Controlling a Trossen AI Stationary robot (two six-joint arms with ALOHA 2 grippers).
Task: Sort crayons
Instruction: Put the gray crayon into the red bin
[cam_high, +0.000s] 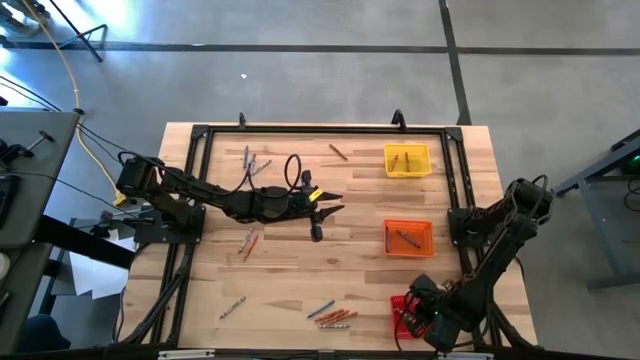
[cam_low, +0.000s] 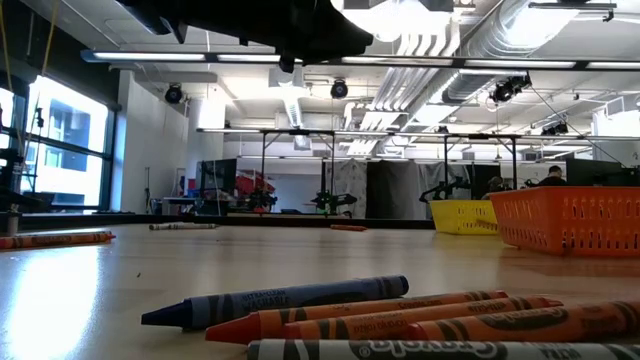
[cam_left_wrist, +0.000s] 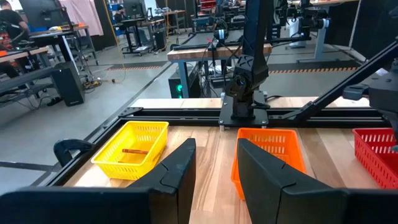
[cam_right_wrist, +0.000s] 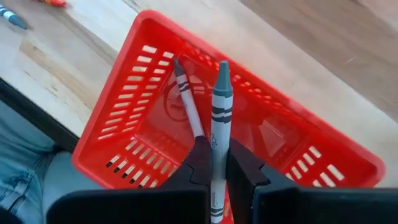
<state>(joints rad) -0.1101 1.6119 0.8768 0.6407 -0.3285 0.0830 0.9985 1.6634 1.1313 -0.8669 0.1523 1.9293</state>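
Observation:
My right gripper (cam_right_wrist: 214, 149) points down over the red mesh tray (cam_right_wrist: 124, 130) at the table's near right and is shut on a grey crayon (cam_right_wrist: 219, 106). A second grey crayon (cam_right_wrist: 186, 99) lies inside that tray. My left gripper (cam_high: 337, 204) hovers level over the middle of the table, open, with nothing between its fingers (cam_left_wrist: 180, 168). It faces the yellow tray (cam_left_wrist: 134, 146), which holds two crayons, and the orange tray (cam_left_wrist: 273, 146). Loose crayons (cam_high: 333, 316) lie flat on the table near its front edge, among them a blue one (cam_low: 280, 300) and orange ones (cam_low: 400, 318). My right gripper pinches the grey crayon's wrapped shaft (cam_right_wrist: 215, 163) between its two fingers. The crayon runs along the fingers, and its pointed end (cam_right_wrist: 222, 67) sticks out well past the fingertips. It is lifted clear, pointing down into the red tray.
More crayons lie scattered at the far left (cam_high: 250, 160), far middle (cam_high: 338, 152), left middle (cam_high: 247, 240) and near left (cam_high: 232, 307). A black frame (cam_high: 300, 128) rims the table. The orange tray (cam_high: 409, 237) and the yellow tray (cam_high: 407, 160) stand along the right side.

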